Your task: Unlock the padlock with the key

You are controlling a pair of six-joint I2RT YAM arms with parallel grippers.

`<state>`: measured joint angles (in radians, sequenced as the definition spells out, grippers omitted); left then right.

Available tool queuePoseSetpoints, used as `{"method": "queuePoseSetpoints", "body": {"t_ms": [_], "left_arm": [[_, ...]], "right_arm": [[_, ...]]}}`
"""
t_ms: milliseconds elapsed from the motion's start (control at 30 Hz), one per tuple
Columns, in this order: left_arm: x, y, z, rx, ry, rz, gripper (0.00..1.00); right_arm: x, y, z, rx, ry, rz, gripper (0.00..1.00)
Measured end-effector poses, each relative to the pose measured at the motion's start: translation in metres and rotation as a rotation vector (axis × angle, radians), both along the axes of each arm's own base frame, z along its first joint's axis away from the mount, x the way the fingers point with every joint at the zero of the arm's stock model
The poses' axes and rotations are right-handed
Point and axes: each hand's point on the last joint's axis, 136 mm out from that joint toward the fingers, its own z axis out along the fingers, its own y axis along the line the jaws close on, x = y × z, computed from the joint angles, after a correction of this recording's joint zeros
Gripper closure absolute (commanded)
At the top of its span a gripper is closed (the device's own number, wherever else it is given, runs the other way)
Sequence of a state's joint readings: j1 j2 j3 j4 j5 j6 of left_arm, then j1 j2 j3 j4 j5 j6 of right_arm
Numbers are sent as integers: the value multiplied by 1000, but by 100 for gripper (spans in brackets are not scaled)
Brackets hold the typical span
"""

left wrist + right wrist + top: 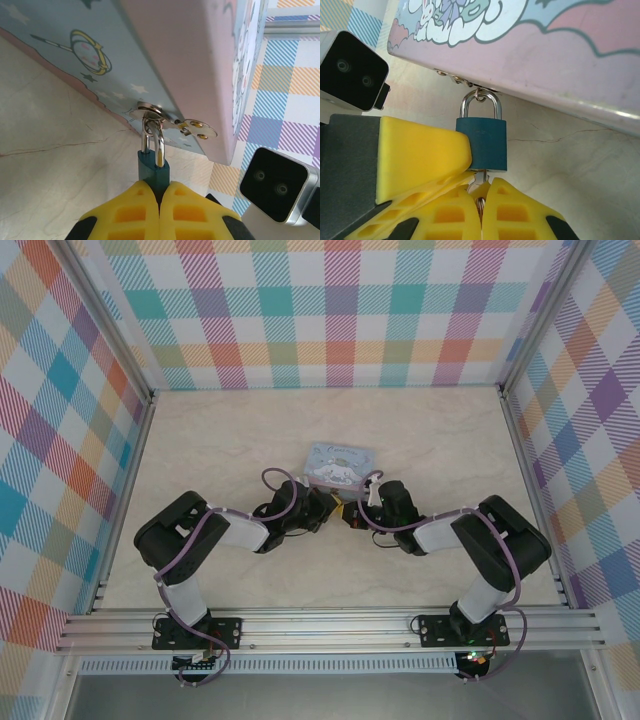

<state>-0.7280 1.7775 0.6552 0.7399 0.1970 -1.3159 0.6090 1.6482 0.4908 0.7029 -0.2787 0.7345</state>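
The table [250, 430] is seen from high above and behind the arms [215, 535], looking down from far off. The padlock [154, 170] and tin [170, 55] are framed very close by the left wrist view. Both are shared with the right wrist view, taken just as close from the opposite side.

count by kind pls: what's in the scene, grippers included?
padlock: 1 (teal, hooked on the box's hasp)
key: 1 (silver, under the padlock)
tin box: 1 (cartoon print)
grippers: 2 (left gripper closed beside the padlock, right gripper clamped on the key)
Total: 5
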Motion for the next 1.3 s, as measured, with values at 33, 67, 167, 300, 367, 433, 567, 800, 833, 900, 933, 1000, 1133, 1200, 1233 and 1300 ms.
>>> {"method": "queuePoseSetpoints", "body": {"t_ms": [33, 67, 167, 300, 367, 433, 567, 800, 833, 900, 933, 1000, 1133, 1200, 1233, 1300], "left_arm": [[0, 0, 0, 0, 0, 0, 100], [0, 0, 0, 1, 0, 0, 100], [0, 1, -1, 5, 2, -2, 100], [1, 5, -4, 23, -7, -5, 100], [1, 5, -4, 25, -9, -11, 100], [1, 7, -5, 28, -13, -17, 100], [2, 10, -7, 33, -18, -20, 99], [-4, 23, -25, 103, 7, -21, 62], [-7, 29, -32, 120, 26, -15, 59], [-6, 31, -28, 121, 13, -16, 53], [-6, 34, -26, 127, 11, -13, 51], [-8, 45, -25, 150, 11, -2, 47], [-8, 72, -17, 199, 3, 40, 40], [-6, 84, -6, 216, -15, 61, 38], [-4, 90, -1, 221, -26, 71, 38], [-1, 100, 13, 227, -55, 89, 37]], "right_arm": [[0, 0, -1, -2, 2, 1, 90], [-1, 0, -1, -4, 5, 2, 85], [-3, -1, -2, -14, 15, 11, 71], [-9, -5, 8, -20, 13, 30, 58], [-11, -7, 16, -25, -4, 47, 52], [-14, -12, 20, -42, -11, 63, 47], [-14, -21, 18, -102, 11, 79, 42], [12, -46, 21, -204, 33, -3, 30], [17, -50, 23, -209, 32, -20, 28], [24, -57, 25, -211, 33, -39, 23], [27, -59, 28, -211, 30, -46, 22], [36, -61, 33, -207, 27, -62, 18], [51, -60, 37, -197, 24, -66, 15], [56, -58, 34, -191, 37, -60, 15], [58, -57, 32, -189, 44, -57, 16], [62, -53, 27, -184, 63, -44, 16]]}}
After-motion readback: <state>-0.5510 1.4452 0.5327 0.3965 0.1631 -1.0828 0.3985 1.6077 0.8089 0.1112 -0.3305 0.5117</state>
